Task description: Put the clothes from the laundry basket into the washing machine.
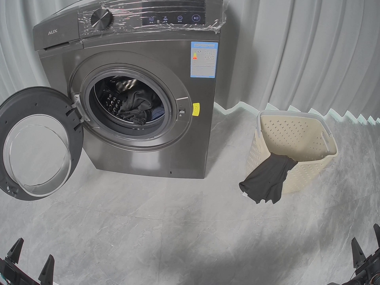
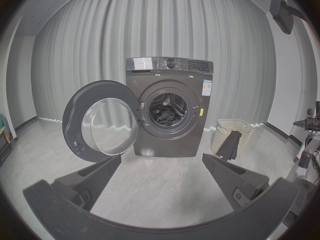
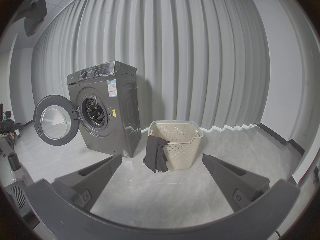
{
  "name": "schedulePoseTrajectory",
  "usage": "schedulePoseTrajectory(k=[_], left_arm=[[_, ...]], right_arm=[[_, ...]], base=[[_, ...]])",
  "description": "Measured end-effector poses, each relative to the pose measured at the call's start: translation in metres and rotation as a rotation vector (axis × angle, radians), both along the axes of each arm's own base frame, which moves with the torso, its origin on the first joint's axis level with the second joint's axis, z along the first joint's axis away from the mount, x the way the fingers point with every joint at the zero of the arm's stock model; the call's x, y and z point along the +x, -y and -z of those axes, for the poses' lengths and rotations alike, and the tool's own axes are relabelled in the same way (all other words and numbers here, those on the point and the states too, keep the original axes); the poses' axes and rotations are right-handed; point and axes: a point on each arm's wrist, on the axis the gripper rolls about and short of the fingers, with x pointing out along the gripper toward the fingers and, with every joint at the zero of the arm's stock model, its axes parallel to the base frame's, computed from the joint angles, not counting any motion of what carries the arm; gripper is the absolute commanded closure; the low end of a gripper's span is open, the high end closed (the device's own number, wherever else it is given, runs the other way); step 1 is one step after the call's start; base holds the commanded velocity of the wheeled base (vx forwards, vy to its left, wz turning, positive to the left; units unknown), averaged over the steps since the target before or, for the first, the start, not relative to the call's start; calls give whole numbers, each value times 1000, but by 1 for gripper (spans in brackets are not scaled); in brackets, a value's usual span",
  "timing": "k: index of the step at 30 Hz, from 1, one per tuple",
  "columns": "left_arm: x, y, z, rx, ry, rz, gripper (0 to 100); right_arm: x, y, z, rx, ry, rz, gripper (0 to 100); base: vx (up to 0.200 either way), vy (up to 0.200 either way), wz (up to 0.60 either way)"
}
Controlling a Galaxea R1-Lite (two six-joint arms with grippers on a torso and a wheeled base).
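While both arms hung low over the floor, the left pincer (image 2: pixel 160 156) stood wide, its two dark wedge-shaped fingers well apart and gripping nothing. The right pincer (image 3: pixel 161 155) stood just as wide, also bare.

The washing machine (image 1: pixel 150 163) was a boxy front-loader in brushed grey metal, set against a pale pleated curtain (image 1: pixel 297 40). Crinkled clear film (image 1: pixel 158 10) wrapped its control panel, with a round ribbed knob (image 1: pixel 101 19) under it. Its round door (image 1: pixel 39 99), a dark plastic ring around a clear bowl-shaped window, was swung fully open to the robot's left. Inside the perforated drum lay a crumpled heap of dark clothes (image 1: pixel 132 103), with a bit of blue cloth beside it.

The laundry basket (image 1: pixel 301 139) stood on the floor to the right of the machine, well apart from it. It was cream plastic, squarish, with walls pierced by small holes. One dark, limp garment (image 1: pixel 269 179) hung over its near rim, its lower end draped down the outside wall toward the floor.

The floor (image 1: pixel 178 226) was smooth grey tile with marbled veining.
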Motion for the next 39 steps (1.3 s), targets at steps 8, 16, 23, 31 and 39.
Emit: schedulePoseTrajectory(k=[8, 16, 23, 31, 39], left_arm=[[0, 0, 0, 1, 0, 1, 0], [0, 0, 0, 3, -1, 1, 0], [0, 0, 0, 2, -1, 2, 0], [0, 0, 0, 3, -1, 2, 0], [0, 0, 0, -2, -2, 1, 0]], right_arm=[[0, 0, 0, -1, 0, -3, 0], [0, 0, 0, -1, -1, -2, 0], [0, 0, 0, -1, -1, -2, 0], [0, 0, 0, -1, -2, -2, 0], [0, 0, 0, -1, -2, 4, 0]], base=[[0, -150, 0], [0, -125, 0], [0, -114, 0], [25, 0, 0], [100, 0, 0]])
